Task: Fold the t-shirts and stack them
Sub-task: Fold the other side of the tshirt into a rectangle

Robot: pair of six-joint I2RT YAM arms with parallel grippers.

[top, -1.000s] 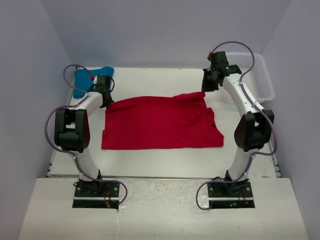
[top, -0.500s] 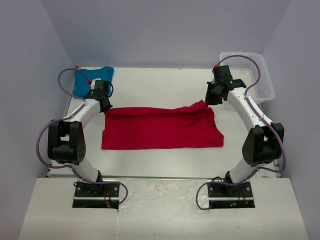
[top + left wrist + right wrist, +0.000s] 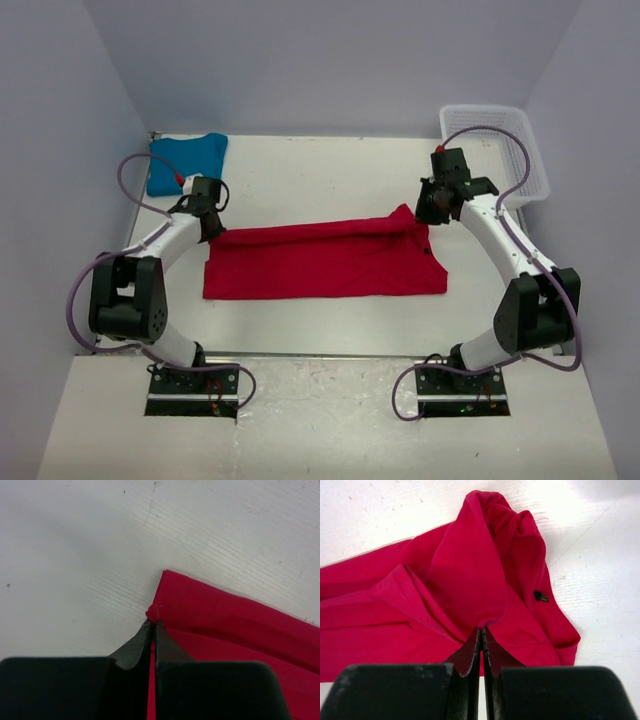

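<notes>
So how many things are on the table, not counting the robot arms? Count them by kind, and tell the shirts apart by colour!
red t-shirt: 1
teal-blue t-shirt: 1
white mesh basket: 1
Total: 3

Plain bright red t-shirt (image 3: 320, 262) dead centre, no print, just a tiny black tag (image 3: 540, 596) on it. Solid teal-blue t-shirt (image 3: 185, 160) up at 10 o'clock. White mesh basket (image 3: 535, 170) at 2 o'clock. White table (image 3: 320, 170), faint grey scuffs. White left arm (image 3: 165, 235) and right arm (image 3: 495, 230), black joints, purple cables (image 3: 121, 180).
</notes>
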